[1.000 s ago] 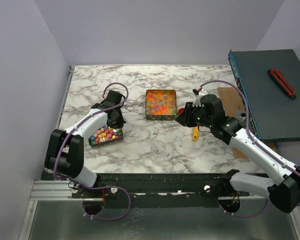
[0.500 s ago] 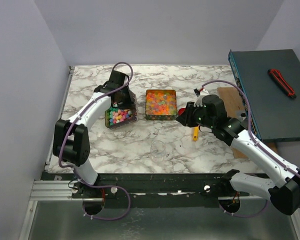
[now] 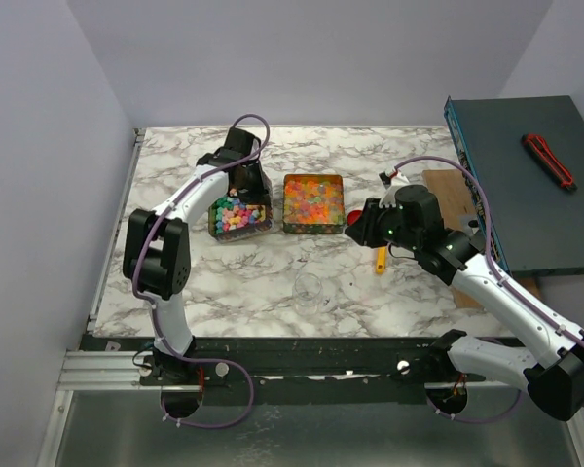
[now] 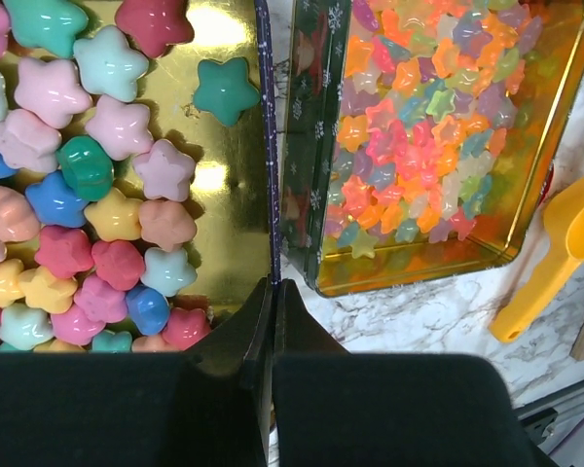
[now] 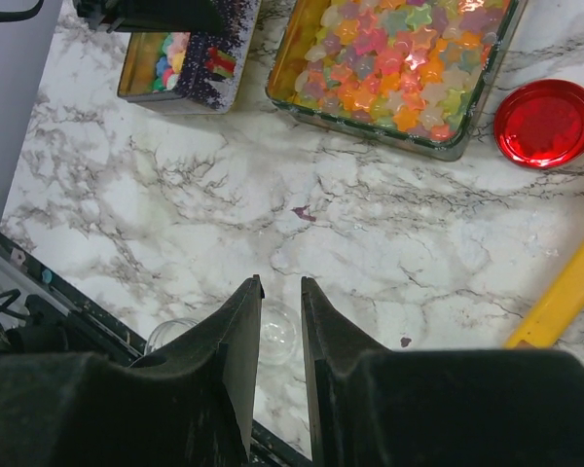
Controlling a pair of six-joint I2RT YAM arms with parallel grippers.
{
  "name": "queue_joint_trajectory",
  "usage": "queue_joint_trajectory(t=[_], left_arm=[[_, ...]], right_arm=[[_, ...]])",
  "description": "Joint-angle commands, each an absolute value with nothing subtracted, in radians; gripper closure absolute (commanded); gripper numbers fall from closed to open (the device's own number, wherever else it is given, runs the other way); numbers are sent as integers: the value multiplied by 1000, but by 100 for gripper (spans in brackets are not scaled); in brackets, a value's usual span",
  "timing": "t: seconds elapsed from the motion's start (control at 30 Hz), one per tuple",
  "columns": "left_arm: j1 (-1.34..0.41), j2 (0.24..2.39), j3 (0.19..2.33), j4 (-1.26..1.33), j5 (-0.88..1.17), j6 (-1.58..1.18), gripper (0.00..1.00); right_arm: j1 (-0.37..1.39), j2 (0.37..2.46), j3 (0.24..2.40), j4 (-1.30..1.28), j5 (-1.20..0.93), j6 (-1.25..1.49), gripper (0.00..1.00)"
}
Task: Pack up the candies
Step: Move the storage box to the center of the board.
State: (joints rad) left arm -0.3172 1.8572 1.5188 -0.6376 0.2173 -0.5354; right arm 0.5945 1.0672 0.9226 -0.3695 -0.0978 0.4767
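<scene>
A white marble table carries two open, gold-lined tins side by side at its far middle, with a robot arm reaching in from each side. The left gripper is clamped tight on the right wall of the left tin, which holds pastel star candies; the right tin, just beside it, is full of glossy jelly candies. The right gripper hangs above bare marble, its jaws a narrow gap apart with nothing between them, near a red cap and a yellow scoop.
</scene>
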Motion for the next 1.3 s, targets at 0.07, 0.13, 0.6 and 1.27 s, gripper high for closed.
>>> queue_joint_trajectory(t=[0.07, 0.13, 0.6, 1.27], left_arm=[[-322, 1914, 1597, -626, 226, -517, 100], [-325, 1933, 1609, -626, 224, -518, 100], [-347, 2022, 1642, -624, 206, -535, 100], [-353, 1975, 1585, -619, 178, -522, 68]], right_arm=[[600, 1054, 924, -405, -78, 455, 73], [600, 1057, 925, -406, -77, 454, 73], [600, 1049, 904, -420, -61, 460, 71], [599, 1071, 933, -447, -28, 461, 67]])
